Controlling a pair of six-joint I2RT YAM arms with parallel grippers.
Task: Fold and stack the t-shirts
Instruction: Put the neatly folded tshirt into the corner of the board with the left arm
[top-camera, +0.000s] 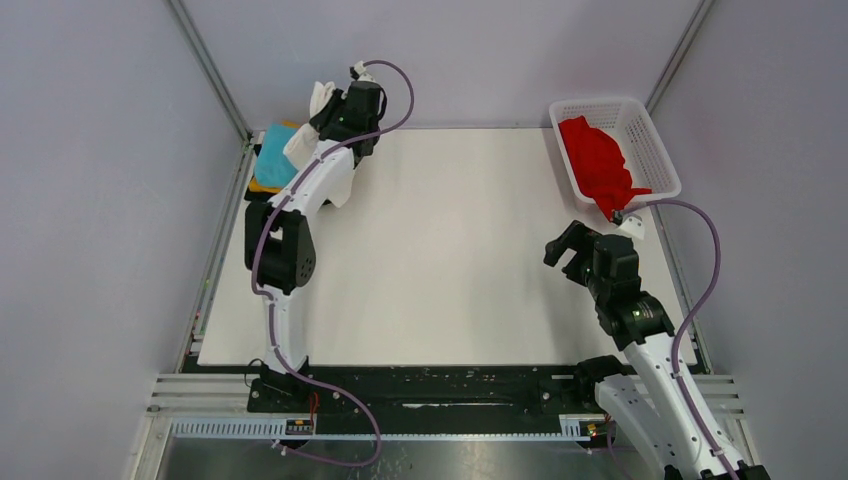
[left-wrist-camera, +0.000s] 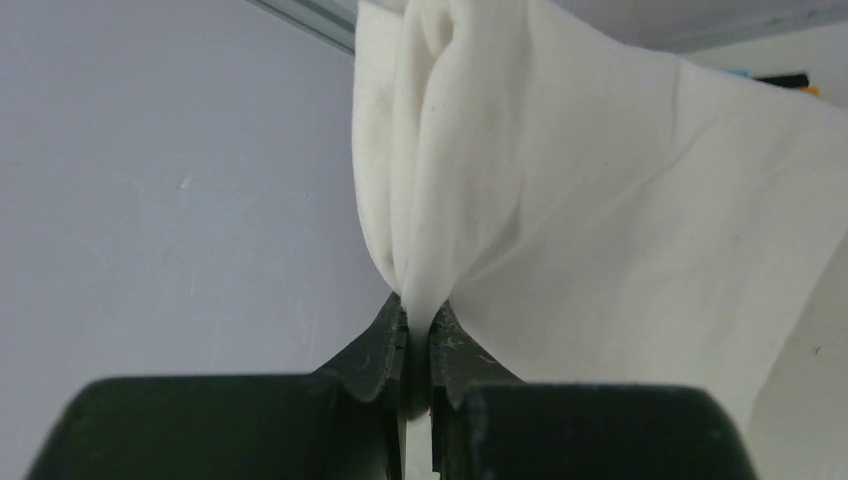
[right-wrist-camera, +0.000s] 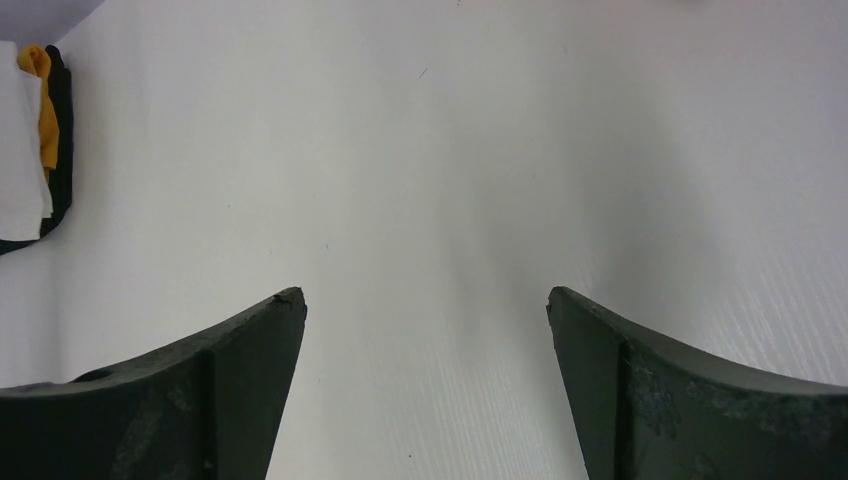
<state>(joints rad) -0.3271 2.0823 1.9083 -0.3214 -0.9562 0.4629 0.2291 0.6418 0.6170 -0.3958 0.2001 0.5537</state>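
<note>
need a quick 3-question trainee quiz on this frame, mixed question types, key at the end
1. True or false: the right gripper holds a shirt.
2. Which shirt lies in the basket? A teal, B red, C black.
3. Fill in: the left gripper has its jaws shut on the ___ t-shirt.
Key: 1 false, its jaws stand open and empty. 2 B, the red t-shirt. 3 white: the white t-shirt is pinched between the shut jaws.

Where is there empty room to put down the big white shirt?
The wide white tabletop is bare between the left arm and the right gripper. Crowded: the far-left corner with the teal t-shirt pile, and the far-right white mesh basket.
</note>
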